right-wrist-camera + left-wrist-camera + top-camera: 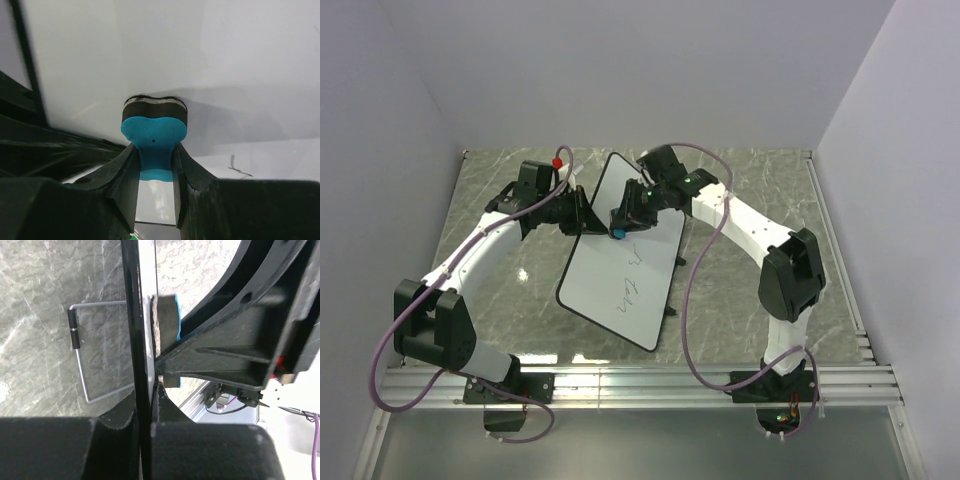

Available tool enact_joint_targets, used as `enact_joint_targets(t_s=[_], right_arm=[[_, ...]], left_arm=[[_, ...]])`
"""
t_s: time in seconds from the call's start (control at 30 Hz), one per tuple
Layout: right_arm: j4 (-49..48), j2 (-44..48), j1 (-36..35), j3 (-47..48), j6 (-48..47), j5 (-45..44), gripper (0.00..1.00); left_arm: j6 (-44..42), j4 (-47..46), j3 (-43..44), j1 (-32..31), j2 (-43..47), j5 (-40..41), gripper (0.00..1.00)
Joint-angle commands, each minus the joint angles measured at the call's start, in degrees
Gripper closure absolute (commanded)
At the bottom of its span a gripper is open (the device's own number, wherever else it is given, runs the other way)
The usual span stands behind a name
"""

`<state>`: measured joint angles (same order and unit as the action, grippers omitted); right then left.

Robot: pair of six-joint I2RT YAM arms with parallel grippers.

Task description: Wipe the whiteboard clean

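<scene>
The whiteboard [620, 275] lies slanted across the middle of the table, with faint handwriting [628, 290] on its near half. My left gripper [582, 213] is shut on the board's left rim. In the left wrist view that black rim [131, 340] runs edge-on between my left gripper's [145, 410] pads. My right gripper [625, 215] is shut on a blue-and-black eraser [619, 231] and holds its felt face against the board's far half. In the right wrist view the eraser [154, 132] sits squeezed in my right gripper [155, 160] against the whiteboard [150, 50], with a small dark mark [237, 167] to its right.
A wire stand [82, 370] with a black foot [74, 329] sticks out behind the board over the grey marble table [760, 180]. An aluminium rail [640, 380] runs along the near edge. Grey walls close in the left, the back and the right.
</scene>
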<state>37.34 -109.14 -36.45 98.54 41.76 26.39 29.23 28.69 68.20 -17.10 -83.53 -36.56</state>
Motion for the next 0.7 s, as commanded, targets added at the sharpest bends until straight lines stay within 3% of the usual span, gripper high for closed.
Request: enact_joint_targets(t_s=[0.0, 0.3, 0.5, 0.67], right_arm=[[-1.49, 0.07, -1.43, -7.82, -1.23, -4.32, 1.0], [-1.39, 7.27, -1.44, -26.99, -3.44, -14.96, 1.0], [2.21, 7.63, -1.52, -28.67, -2.74, -19.36, 1.0], [-0.06, 8.33, -3.01, -27.71, -2.3, -17.96, 1.0]], left_arm=[[-13.06, -3.11, -1.94, -6.01, -1.2, 0.52, 1.0], [-11.75, -3.2, 0.7, -6.01, -3.31, 2.72, 1.0], [-10.34, -4.69, 0.35, -6.01, -3.57, 2.45, 1.0], [-9.99, -4.69, 0.7, -6.01, -4.01, 2.45, 1.0]])
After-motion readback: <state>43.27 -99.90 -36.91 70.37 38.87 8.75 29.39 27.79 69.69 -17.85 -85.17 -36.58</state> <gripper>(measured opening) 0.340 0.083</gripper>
